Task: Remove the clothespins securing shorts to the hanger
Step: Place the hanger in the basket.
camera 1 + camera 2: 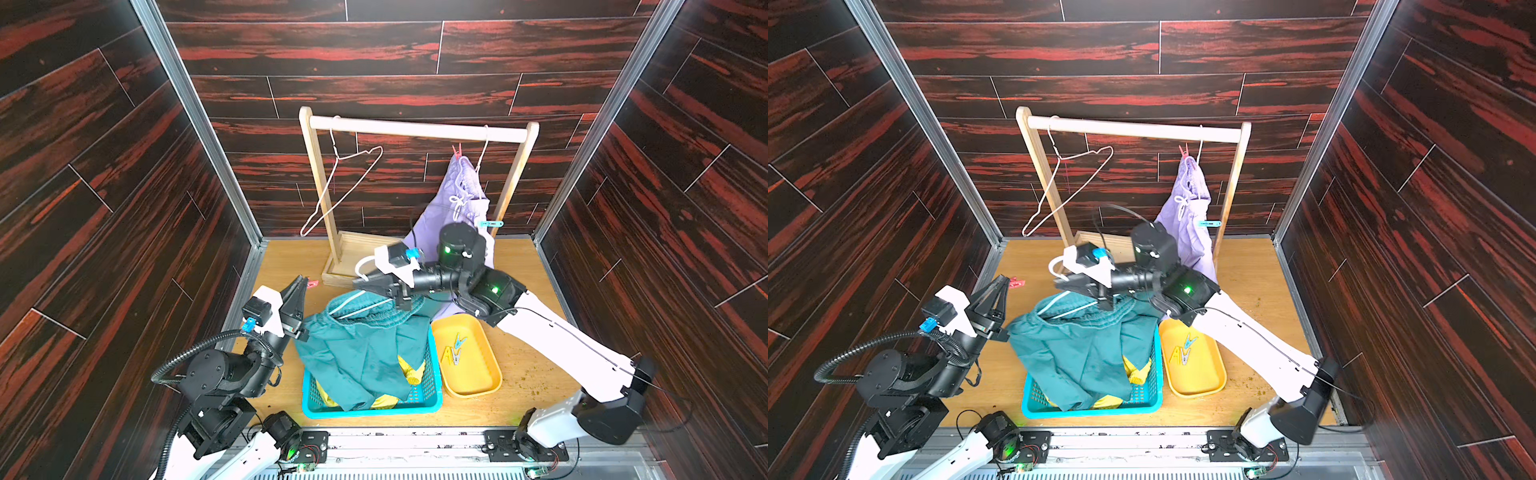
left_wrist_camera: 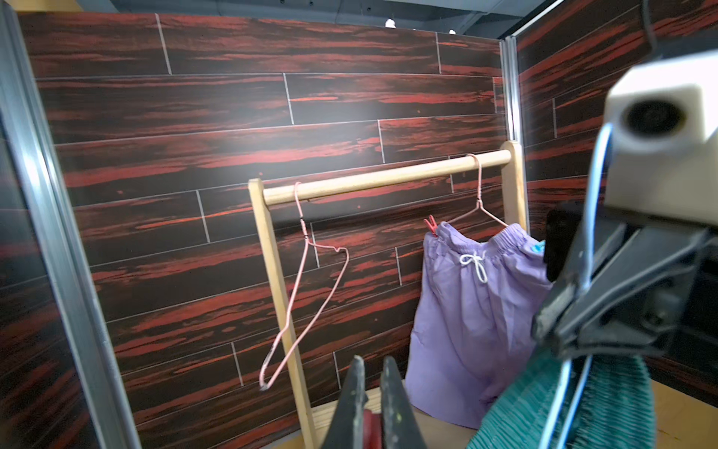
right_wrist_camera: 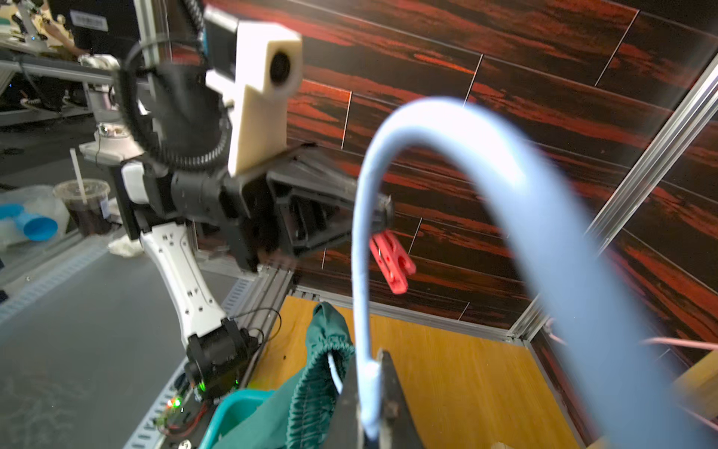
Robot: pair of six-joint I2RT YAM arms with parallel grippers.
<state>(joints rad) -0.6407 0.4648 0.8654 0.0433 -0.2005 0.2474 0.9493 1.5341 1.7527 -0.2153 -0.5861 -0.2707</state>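
Gripping, left gripper (image 1: 306, 283): fingers pinched on a red clothespin (image 3: 392, 262), near the table's (image 1: 528, 270) left edge.
Right gripper (image 1: 359, 284): fingers clamped on the hook of a pale blue hanger (image 3: 447, 128).
Teal shorts (image 1: 361, 353): waistband on that hanger, legs draped into the blue basket (image 1: 374, 411) at the near edge, over yellow shorts (image 1: 411, 370).
Lavender shorts (image 1: 440, 216): hung from the wooden rack (image 1: 415, 129) at the far edge, pinned by a second red clothespin (image 1: 457, 152) and a light blue clothespin (image 1: 490, 224).
Yellow tray (image 1: 478, 374): just right of the basket, holding three clothespins (image 1: 455, 349).

Left gripper (image 1: 302, 281) points up and away, jaws pinched together; right gripper (image 1: 360, 285) reaches leftward, jaws likewise
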